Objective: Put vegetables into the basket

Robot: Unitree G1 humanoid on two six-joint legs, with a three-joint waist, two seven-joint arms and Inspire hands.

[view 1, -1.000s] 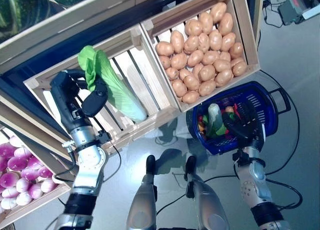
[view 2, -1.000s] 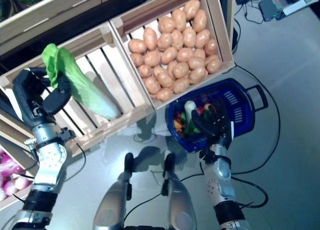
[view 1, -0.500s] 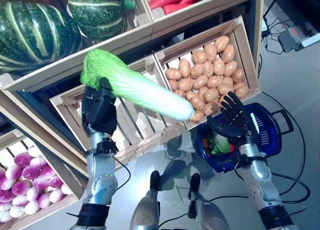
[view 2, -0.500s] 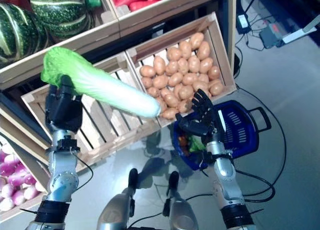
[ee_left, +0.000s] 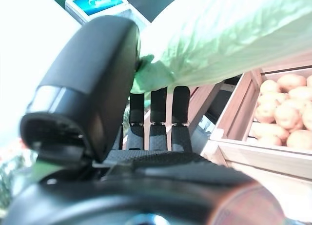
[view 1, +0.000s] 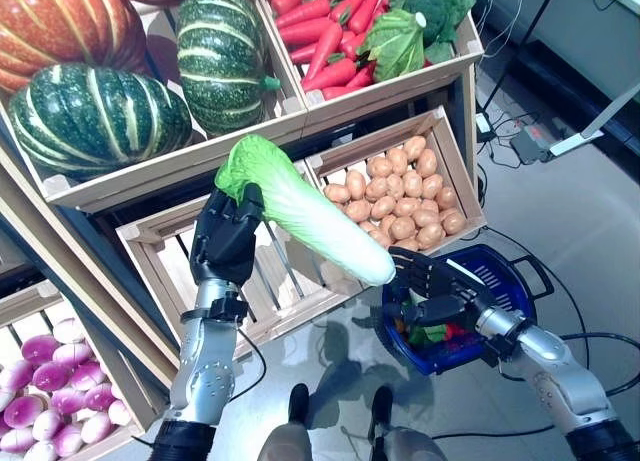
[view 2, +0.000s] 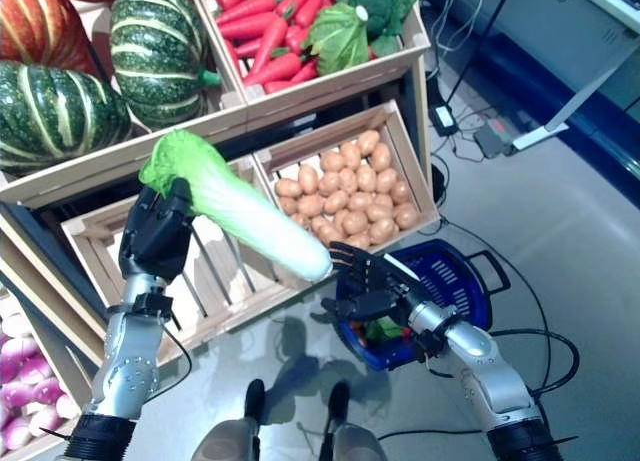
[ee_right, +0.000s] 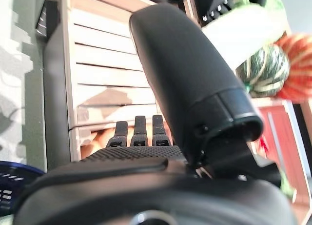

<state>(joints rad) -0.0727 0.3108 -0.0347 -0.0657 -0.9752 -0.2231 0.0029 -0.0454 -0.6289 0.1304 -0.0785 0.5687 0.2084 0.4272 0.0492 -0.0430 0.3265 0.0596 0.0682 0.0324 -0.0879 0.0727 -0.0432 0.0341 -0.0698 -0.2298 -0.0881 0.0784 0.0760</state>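
Cabbage (view 1: 305, 209) held at leafy end by left hand (view 1: 227, 241), fingers curled round it; long axis slanting down toward basket (view 1: 505, 281), white tip just above. Right hand (view 1: 432, 293) over basket, fingers spread, empty.

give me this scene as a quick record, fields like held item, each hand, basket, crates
held item: napa cabbage, gripped at its leafy end, white end pointing toward the basket
left hand: left hand curled round the cabbage, raised in front of the slatted crate
right hand: right hand open, fingers spread, above the basket, close to the cabbage's white end
basket: blue basket on the floor, some vegetables already inside
crates: potatoes in the lower crate; carrots and pumpkins on the upper shelf; purple turnips at lower left
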